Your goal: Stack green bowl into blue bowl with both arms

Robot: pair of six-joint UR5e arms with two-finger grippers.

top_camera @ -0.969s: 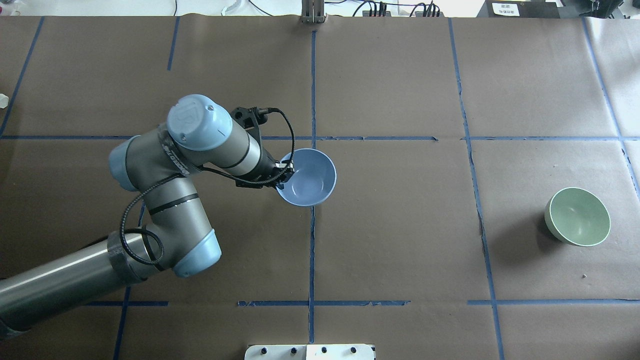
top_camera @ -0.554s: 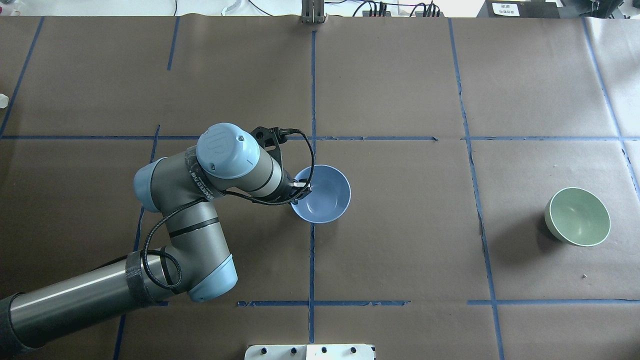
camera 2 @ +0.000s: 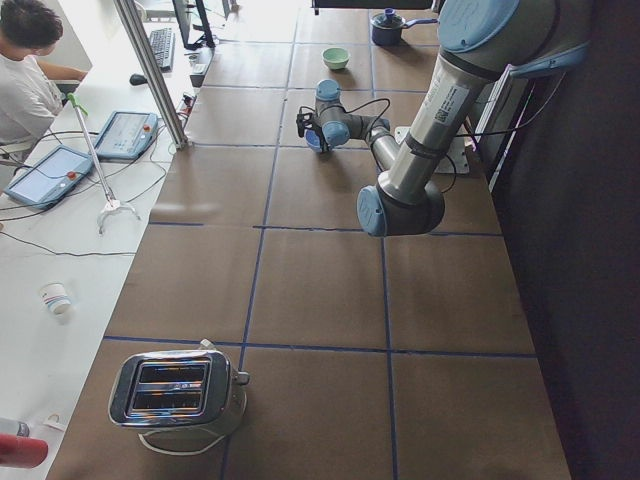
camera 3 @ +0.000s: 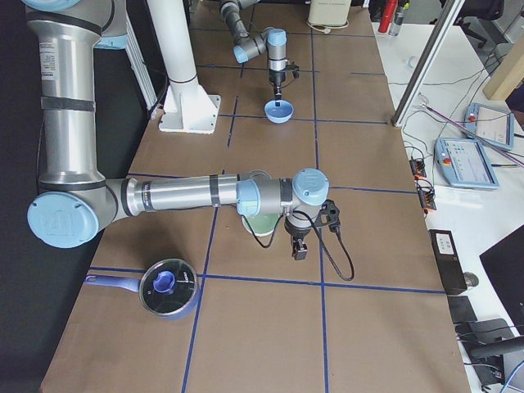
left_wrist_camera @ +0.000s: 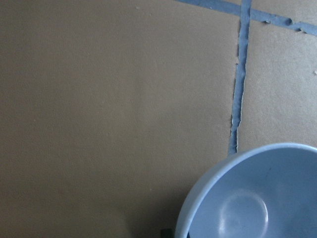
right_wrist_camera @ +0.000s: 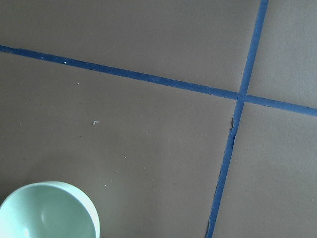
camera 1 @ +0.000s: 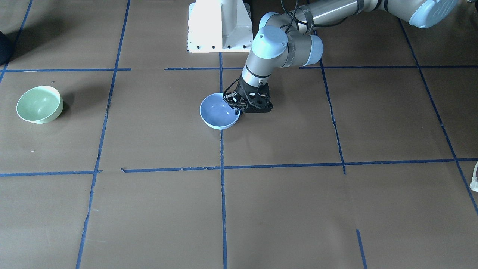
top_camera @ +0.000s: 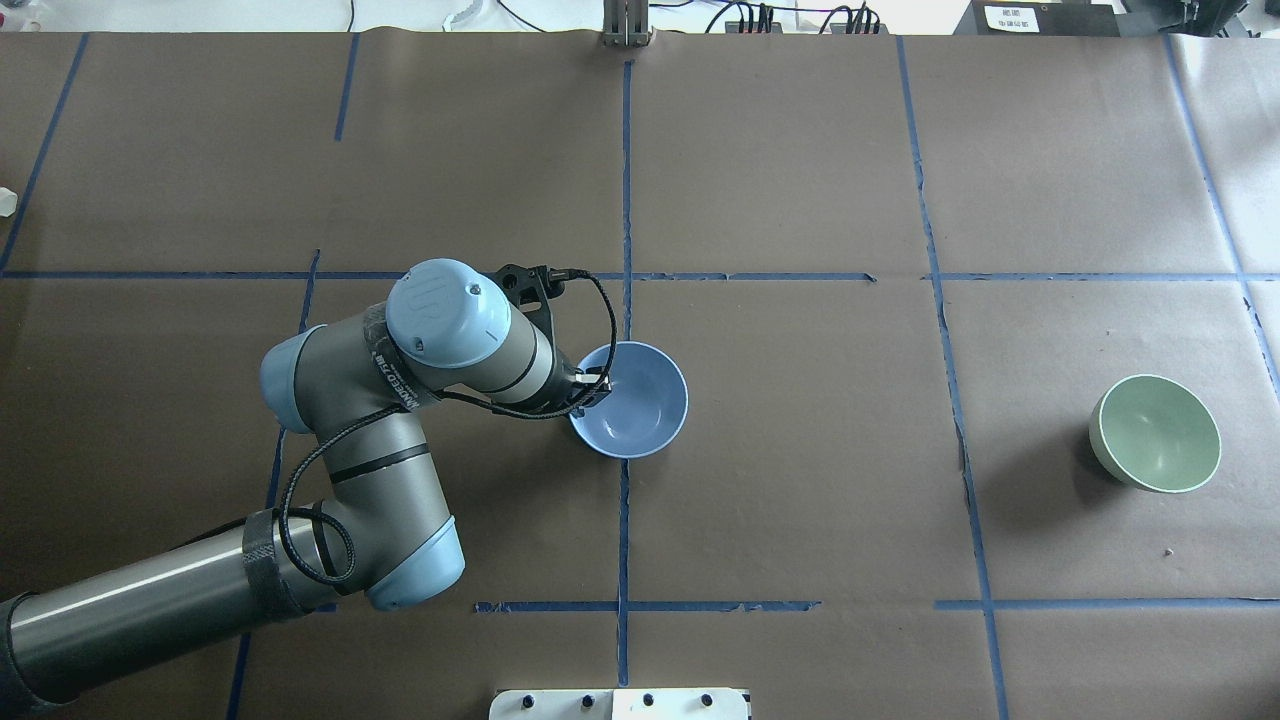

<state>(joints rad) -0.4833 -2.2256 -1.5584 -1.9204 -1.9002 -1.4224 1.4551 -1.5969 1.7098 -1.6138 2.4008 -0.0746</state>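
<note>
Brown paper covers the table (top_camera: 800, 150), matte and lightly creased, ruled into big squares by blue tape (top_camera: 625, 150). The left arm (top_camera: 375, 470), all silver tubes and pale blue caps, folds in toward the middle. The right arm (camera 3: 172, 195) shows only in the right side view, forearm stretched out level.

Now the blue bowl (top_camera: 635, 405): round, smooth, periwinkle, darker and glossy inside. It sits right at the left gripper (top_camera: 592, 384), on the side away from that arm's elbow. The black gripper points straight down and is opening to let go of the rim nearest the arm. Whether the bowl's foot touches the paper, can't tell.

The green bowl (top_camera: 1155, 433) is the same shape in pale mint, shiny inside. It stands upright, well apart from the left gripper, far across the table.

The right gripper (camera 3: 300, 247), small and black, points down just beside the green bowl in the side view. It is well above the paper. Its jaws, wide or closed, can't tell.
</note>
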